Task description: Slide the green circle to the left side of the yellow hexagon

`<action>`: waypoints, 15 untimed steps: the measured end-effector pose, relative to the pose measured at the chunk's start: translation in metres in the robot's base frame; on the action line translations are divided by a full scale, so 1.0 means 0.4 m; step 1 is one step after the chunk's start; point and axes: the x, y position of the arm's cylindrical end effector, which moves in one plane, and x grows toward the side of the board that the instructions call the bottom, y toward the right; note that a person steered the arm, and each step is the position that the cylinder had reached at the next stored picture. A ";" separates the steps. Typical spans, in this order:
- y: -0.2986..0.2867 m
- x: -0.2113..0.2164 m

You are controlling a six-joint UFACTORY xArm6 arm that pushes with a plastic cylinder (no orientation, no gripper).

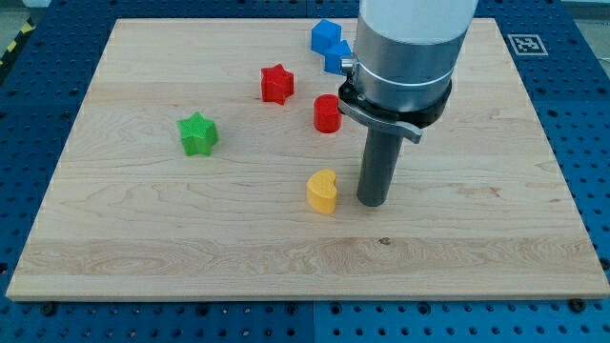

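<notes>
1. Table (pixel 143 257): a light wooden board that fills most of the frame, resting on a blue perforated base (pixel 29 114).

2. Arm: a grey cylindrical body (pixel 410 38) enters from the top of the frame, right of centre. It ends in a straight dark rod (pixel 377 162). The rod carries no fingers, so it grasps nothing.

3. My tip (pixel 372 202) rests on the table slightly right of the frame's centre. It stands just to the right of the yellow block, with a narrow gap between them. Contact is not shown.

4. Yellow block (pixel 323 191): located at the centre of the frame. Its outline reads as a heart, not a hexagon.

5. Green block (pixel 198 133): star-shaped, located in the left-centre of the frame, well apart from my tip and from the yellow block. It is the only green block showing. A green circle cannot be made out, and the arm's body covers part of the upper right of the table.

6. Other blocks:
- red star (pixel 276 84), upper centre;
- rounded red block (pixel 327 113), just left of the rod's collar;
- two blue blocks, upper blue block (pixel 327 36) and lower blue block (pixel 337 59), close together at the top centre. The lower one is partly hidden by the arm.
</notes>
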 end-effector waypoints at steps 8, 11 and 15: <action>0.017 -0.024; 0.017 -0.106; 0.017 -0.412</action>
